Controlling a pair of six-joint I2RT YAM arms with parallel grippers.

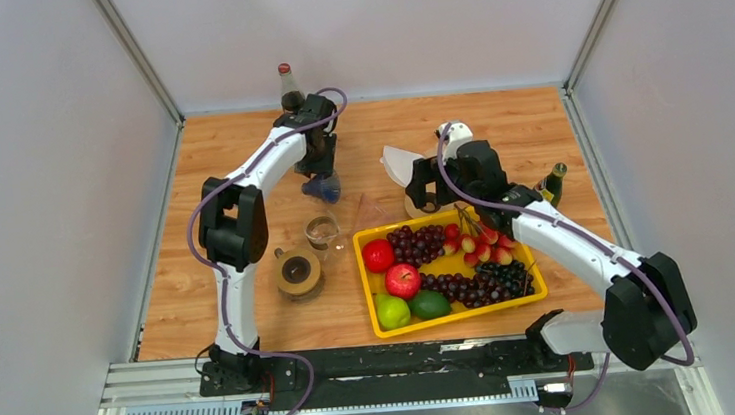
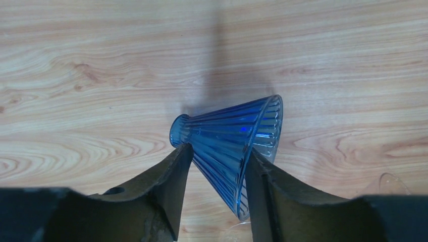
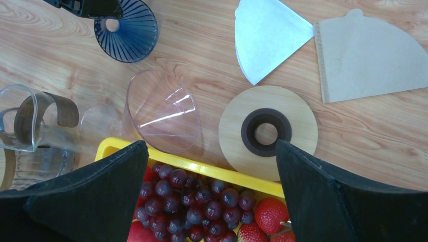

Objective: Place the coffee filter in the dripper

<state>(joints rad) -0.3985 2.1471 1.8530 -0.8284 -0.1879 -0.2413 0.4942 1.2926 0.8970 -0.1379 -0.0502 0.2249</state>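
The left gripper had its two fingers closed partway around the blue dripper. They were still closing around the ribbed cone, narrow neck to the left and wide mouth to the right. The dripper was thus tilted on its side, not mouth-up, and whether it touched the table could not be told. It was toward the far side, left of centre, just near of a dark bottle.

The right gripper hung wide open and empty over the far rim of the yellow fruit tray. A clear cone and a wooden disc sat just beyond its fingertips. Farther off, two paper filters lay flat on the wood with nothing touching them. They were a white filter and, just to its right, a brown filter. Both were well apart from the blue dripper, with bare table between.

By the look of things, the job was barely under way. The dripper was not yet in hand or set upright, no filter had been picked up, and none was seated. Standing the cone mouth-up, taking a filter and lowering it inside all appeared yet to be done.
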